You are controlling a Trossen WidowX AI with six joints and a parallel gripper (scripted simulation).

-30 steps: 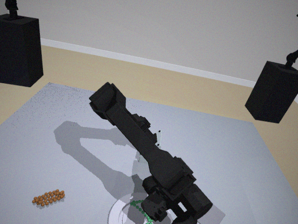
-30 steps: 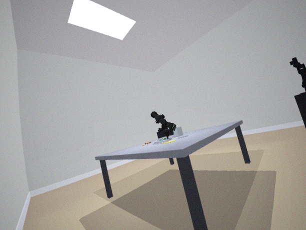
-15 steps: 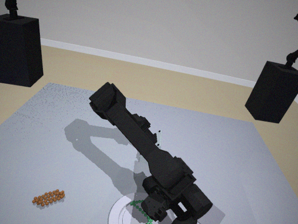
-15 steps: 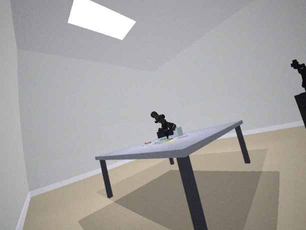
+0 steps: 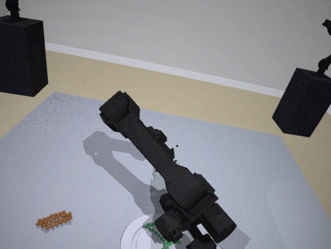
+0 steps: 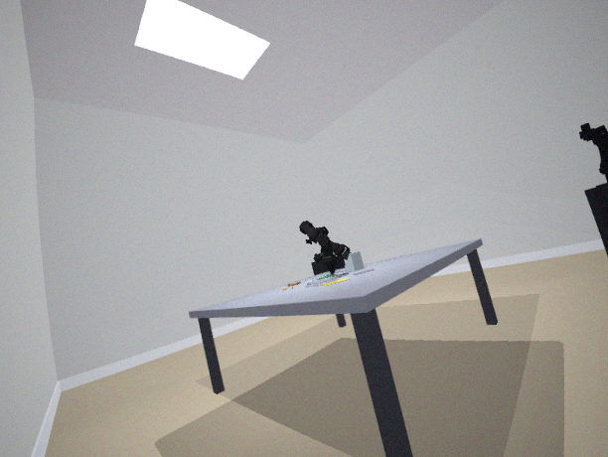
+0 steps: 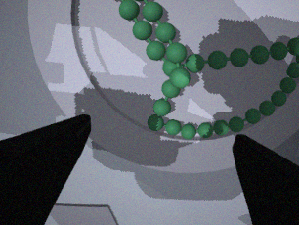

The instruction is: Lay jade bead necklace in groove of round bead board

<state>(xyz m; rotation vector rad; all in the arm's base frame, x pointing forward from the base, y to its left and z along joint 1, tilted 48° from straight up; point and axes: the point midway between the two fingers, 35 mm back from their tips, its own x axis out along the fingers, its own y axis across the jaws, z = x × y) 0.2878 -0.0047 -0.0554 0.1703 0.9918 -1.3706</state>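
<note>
Jade bead necklace [image 5: 159,235] [image 6: 326,277] [image 7: 189,131] lies bunched and crossed over the round bead board [image 5: 126,235] [image 6: 312,284] [image 7: 54,105]; the claw [image 5: 173,239] [image 6: 333,273] [image 7: 162,132] stands wide apart, gripping nothing. Closing near that crossing could snag both strands, dragging settled beads out of line.

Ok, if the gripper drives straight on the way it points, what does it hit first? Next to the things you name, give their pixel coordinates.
Likely the jade bead necklace [image 5: 158,235] [image 7: 189,131] or the round bead board [image 5: 126,238] [image 7: 54,105] beneath; depth is unclear.

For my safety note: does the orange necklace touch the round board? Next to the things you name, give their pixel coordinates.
Apart. The top view shows bare table between the orange necklace [image 5: 55,220] and the board's rim [image 5: 126,235].
</note>
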